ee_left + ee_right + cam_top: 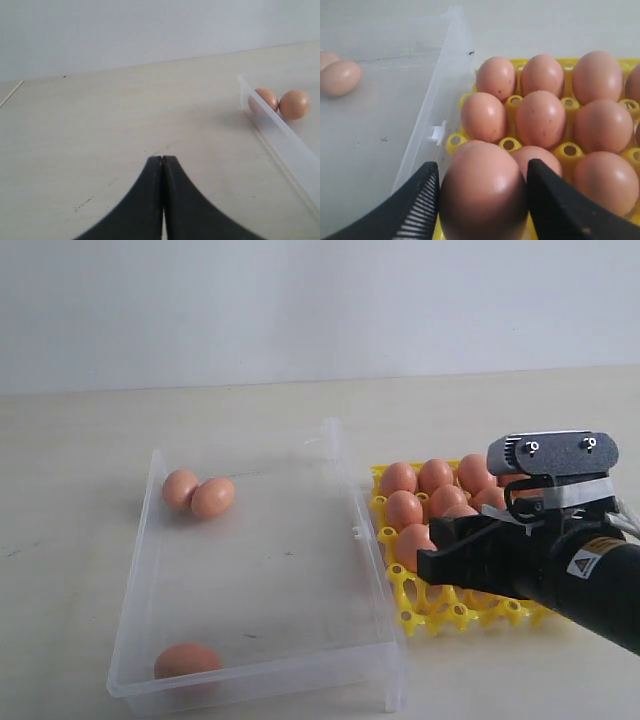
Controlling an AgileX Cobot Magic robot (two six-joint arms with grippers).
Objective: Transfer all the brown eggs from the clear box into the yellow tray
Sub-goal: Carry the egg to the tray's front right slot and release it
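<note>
My R gripper [482, 172] has its jaws wide and closed on a brown egg [482, 195], w/ both fingers [420, 205] touching its sides. The egg sits at the left edge of the yellow tray [430, 615], in the nearest row of eggs; can't tell if it's seated in a cup or just above one. Other brown eggs [540, 117] fill the cups beyond it, packed close. The tray's nearest row shows bare cups.

The tray's left edge lies just beside the right wall of the clear box [345, 490], so there's little room on that side.

In the box, a pair of eggs [198, 493] touch each other in the far-left corner, and a single egg [185, 660] is at the near-left corner by the near wall. The floor between them is bare.

My L gripper [162, 160] has its fingers pressed together, holding nothing, over the table [100, 125] left of the box.
</note>
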